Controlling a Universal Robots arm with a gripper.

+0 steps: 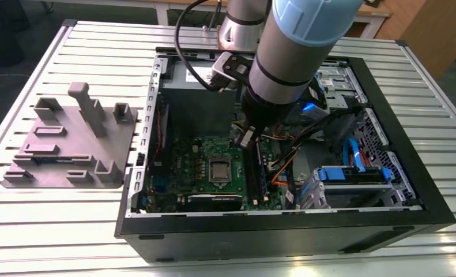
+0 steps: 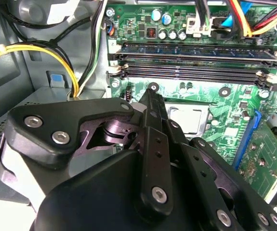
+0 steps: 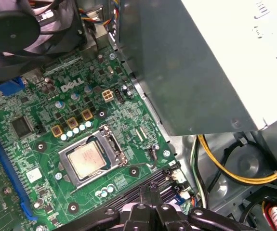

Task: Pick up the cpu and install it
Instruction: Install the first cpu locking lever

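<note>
The cpu (image 1: 220, 169), a small square chip with a silvery metal top, lies flat in its socket on the green motherboard (image 1: 188, 154) inside the open computer case. In the first wrist view the cpu (image 3: 86, 159) sits inside the metal socket frame, and in the second wrist view the cpu (image 2: 189, 118) peeks out just past the fingers. My gripper (image 1: 247, 138) hangs over the board on the exterior view's right of the socket, near the memory slots. Its black fingers (image 2: 150, 103) meet at a point, shut with nothing held. It does not touch the cpu.
A grey power supply box (image 1: 197, 98) borders the board at the back, close to the arm. Memory slots (image 2: 191, 53), a black fan (image 3: 22, 33), and yellow and orange cables (image 3: 234, 168) crowd the case. A grey fixture tray (image 1: 66, 144) with upright posts stands outside the case on the slatted table.
</note>
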